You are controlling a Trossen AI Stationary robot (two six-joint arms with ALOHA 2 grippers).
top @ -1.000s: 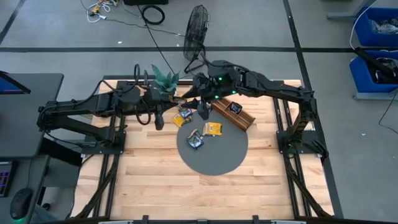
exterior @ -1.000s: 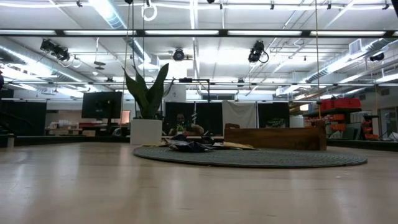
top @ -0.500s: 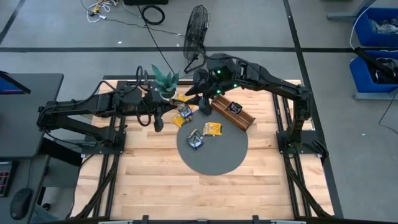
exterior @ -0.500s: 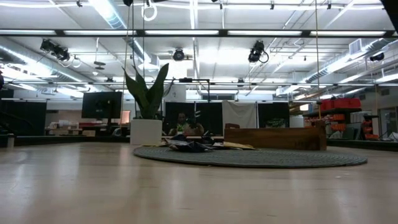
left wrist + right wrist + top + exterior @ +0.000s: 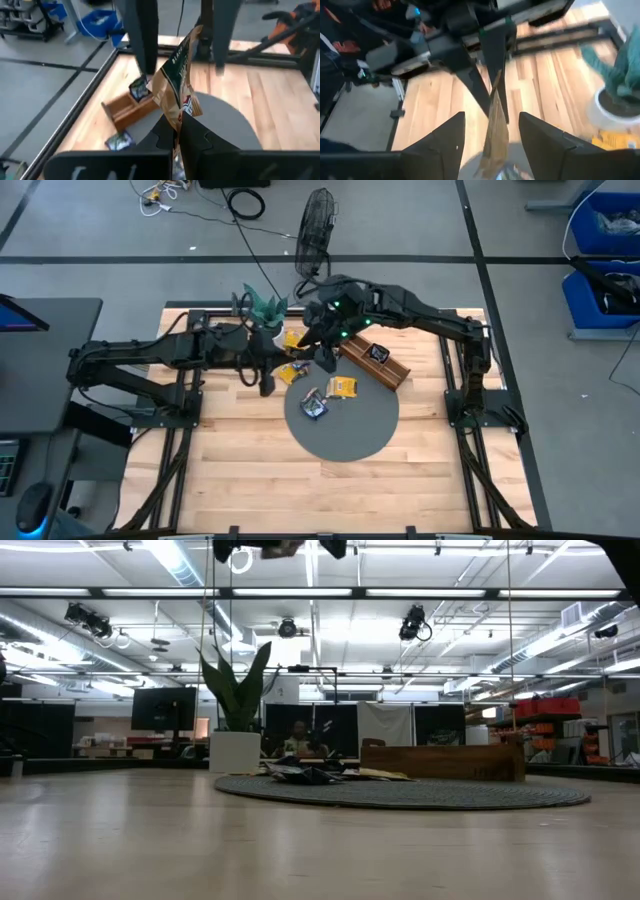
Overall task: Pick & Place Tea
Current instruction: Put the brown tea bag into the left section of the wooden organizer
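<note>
Since a second ago, both arms are drawing closer together above the upper middle of the worktop (image 5: 240,470), with the left gripper (image 5: 267,385) sliding rightward toward the grey round mat (image 5: 345,435). Its fingers (image 5: 200,142) are pinching a brown and green tea packet (image 5: 177,82) that is hanging upright between them, lifted clear of the mat. Facing it, the right gripper (image 5: 325,363) is hovering with fingers (image 5: 442,142) spread apart on either side of that same packet, not yet closing on it. It looks to me like a handover in mid-air. To do it well, the right fingers should be closing squarely on the free part of the packet before the left lets go, since the thin foil could twist or slip. Other packets (image 5: 343,387) are lying on the mat in the frame's centre, one more (image 5: 293,338) by the potted plant (image 5: 264,307), and one (image 5: 378,352) already sitting in the wooden tray (image 5: 395,375).
</note>
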